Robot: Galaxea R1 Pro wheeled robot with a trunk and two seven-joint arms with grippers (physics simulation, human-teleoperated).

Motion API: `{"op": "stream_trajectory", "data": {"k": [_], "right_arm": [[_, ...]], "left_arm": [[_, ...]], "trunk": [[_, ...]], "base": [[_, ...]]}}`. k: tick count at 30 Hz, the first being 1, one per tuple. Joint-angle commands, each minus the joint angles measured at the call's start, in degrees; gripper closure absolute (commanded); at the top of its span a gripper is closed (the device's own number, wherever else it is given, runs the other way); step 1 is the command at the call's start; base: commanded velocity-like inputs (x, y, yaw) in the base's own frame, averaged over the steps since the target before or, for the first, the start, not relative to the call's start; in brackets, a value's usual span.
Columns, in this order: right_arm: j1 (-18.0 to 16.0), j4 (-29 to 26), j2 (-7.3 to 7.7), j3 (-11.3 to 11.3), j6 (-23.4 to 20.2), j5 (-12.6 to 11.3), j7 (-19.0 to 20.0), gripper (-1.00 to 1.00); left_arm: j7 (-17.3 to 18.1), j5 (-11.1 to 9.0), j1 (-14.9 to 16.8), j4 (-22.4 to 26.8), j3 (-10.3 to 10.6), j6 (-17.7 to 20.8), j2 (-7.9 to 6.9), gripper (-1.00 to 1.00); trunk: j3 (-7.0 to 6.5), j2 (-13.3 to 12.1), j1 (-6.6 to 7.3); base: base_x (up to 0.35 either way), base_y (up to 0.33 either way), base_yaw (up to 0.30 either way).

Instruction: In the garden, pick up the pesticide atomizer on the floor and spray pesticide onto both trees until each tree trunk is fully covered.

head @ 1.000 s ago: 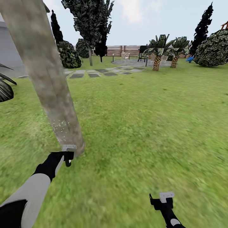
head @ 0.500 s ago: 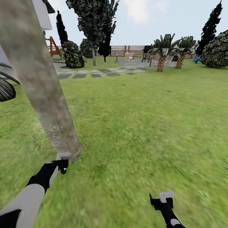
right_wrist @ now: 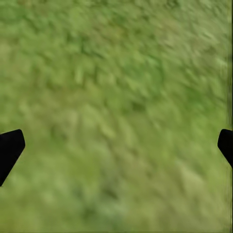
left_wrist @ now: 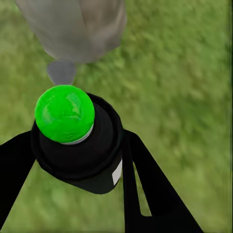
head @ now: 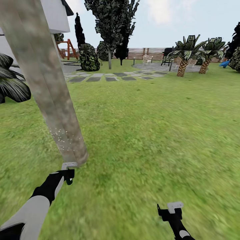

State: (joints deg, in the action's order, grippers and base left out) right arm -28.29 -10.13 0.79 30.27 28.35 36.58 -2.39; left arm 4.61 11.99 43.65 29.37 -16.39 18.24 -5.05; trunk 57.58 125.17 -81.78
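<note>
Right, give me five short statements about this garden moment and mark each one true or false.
1. The left gripper holds the atomizer. True.
2. The atomizer's top is red. False: it shows bright green.
3. The right gripper grips a bottle. False: it is open over bare grass.
4. The left gripper sits near the base of the tree trunk. True.
5. The trunk stands on stone paving. False: it rises from the lawn.
</note>
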Motion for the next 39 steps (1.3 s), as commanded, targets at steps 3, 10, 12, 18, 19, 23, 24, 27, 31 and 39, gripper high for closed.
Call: {"op": "stream_trajectory", "data": {"k": [3,10,12,18,19,23,24,27,31,39], "right_arm": [[0.0,0.1,-0.05,0.3,0.2,0.6,-0.2,-1.00],[0.0,0.1,-0.05,0.3,0.2,0.6,-0.2,-1.00],[0.0,0.1,-0.06,0.3,0.2,0.6,-0.2,-1.00],[0.0,0.1,-0.09,0.3,0.2,0.6,-0.2,-1.00],[0.0,0.1,-0.09,0.3,0.2,0.6,-0.2,-1.00],[0.0,0.1,-0.09,0.3,0.2,0.6,-0.2,-1.00],[0.0,0.1,-0.09,0.3,0.2,0.6,-0.2,-1.00],[0.0,0.1,-0.09,0.3,0.2,0.6,-0.2,-1.00],[0.0,0.1,-0.09,0.3,0.2,0.6,-0.2,-1.00],[0.0,0.2,-0.09,0.3,0.2,0.6,-0.2,-1.00]], "left_arm": [[0.5,0.6,0.0,0.2,-0.5,0.3,0.04,1.00],[0.5,0.6,-0.6,0.2,-0.8,0.3,-0.44,1.00],[0.5,0.6,-0.7,0.2,-0.7,0.3,-0.48,1.00],[-3.7,0.2,-0.8,-0.4,-0.6,0.2,-0.06,1.00],[-4.0,0.2,-0.8,-0.5,-0.5,0.2,-0.05,1.00],[-4.4,0.1,-0.8,-0.5,-0.4,0.2,-0.01,1.00],[-4.4,0.1,-0.8,-0.5,-0.4,0.2,0.02,1.00],[-4.4,0.1,-0.8,-0.6,-0.4,-0.1,0.17,1.00],[-4.2,0.1,-0.8,-0.6,-0.4,-1.5,0.21,1.00],[-4.3,0.1,-0.8,-0.6,-0.4,-1.6,0.22,1.00]], "trunk": [[0.05,0.0,-0.01],[0.05,0.0,-0.01],[0.05,0.0,-0.01],[0.05,0.0,-0.01],[0.05,0.0,-0.01],[0.05,0.0,-0.01],[0.05,0.0,-0.01],[0.05,0.0,-0.01],[0.05,0.0,-0.01],[0.05,0.0,-0.01]], "base": [[0.179,-0.243,0.003],[0.232,-0.199,0.000],[0.241,-0.189,0.094],[0.241,-0.188,0.258],[0.241,-0.188,0.275],[0.241,-0.188,0.275],[0.241,-0.188,0.275],[0.234,-0.192,0.160],[0.177,-0.225,0.021],[0.055,-0.265,0.005]]}}
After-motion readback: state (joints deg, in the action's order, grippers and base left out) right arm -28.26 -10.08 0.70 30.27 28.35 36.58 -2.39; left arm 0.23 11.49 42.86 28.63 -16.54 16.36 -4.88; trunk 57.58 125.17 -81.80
